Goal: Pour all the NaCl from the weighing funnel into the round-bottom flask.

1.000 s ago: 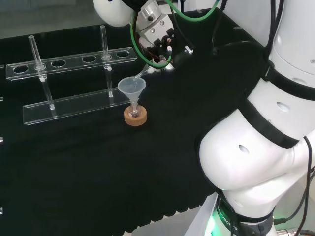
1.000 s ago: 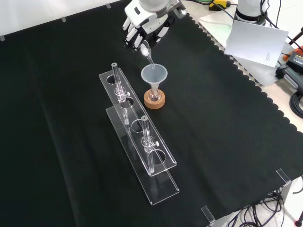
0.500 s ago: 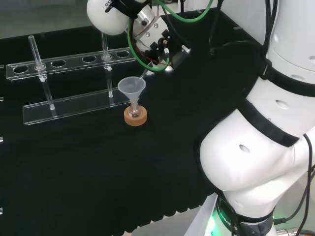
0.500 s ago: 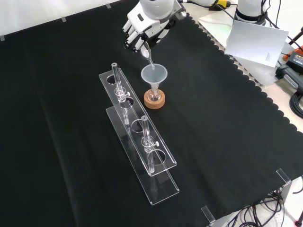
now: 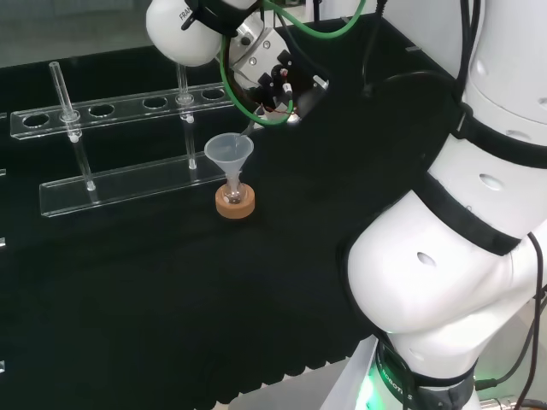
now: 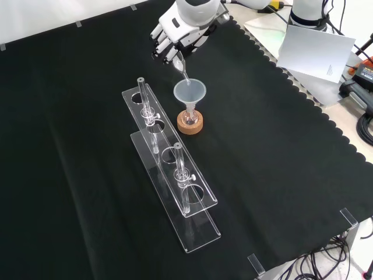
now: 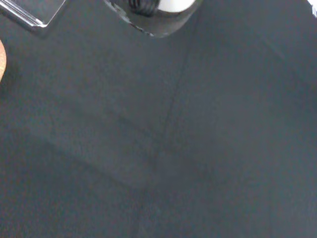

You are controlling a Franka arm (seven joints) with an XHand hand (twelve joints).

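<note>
**Weighing funnel tipped over the flask's funnel**

The weighing funnel [image 6: 182, 69] is a thin clear piece, held up in the hand [image 6: 178, 36] above the far side of the worktop [image 6: 280, 175]. In the front view it slants down from the fingers [image 6: 166, 49], which are curled round its upper end, and its narrow tip reaches to the rim of the plastic funnel [image 6: 189, 92]. We cannot tell whether the tip touches that rim or hangs just inside it.

The plastic funnel sits in the neck of the flask [image 6: 190, 115], which stands upright on a cork ring [image 6: 190, 124] just beside the clear rack [image 6: 175, 186] with its tubes.

We judge the weighing funnel to be light, stiff and brittle, with a smooth surface that may slip when tilted. We think the wide upper end is the right place to hold it, as the hand does now, so the spout stays free and the salt's path is unblocked. We cannot see any salt in the funnel or the flask.

The flask looks small and top-heavy with the plastic funnel in it, and only the cork ring steadies it. We judge that a nudge from the tip could tilt the funnel or shift the flask, so the tip should stay clear of the rim.

In the head view the hand [image 5: 273, 73] hangs to the upper right of the plastic funnel [image 5: 228, 154].
</note>
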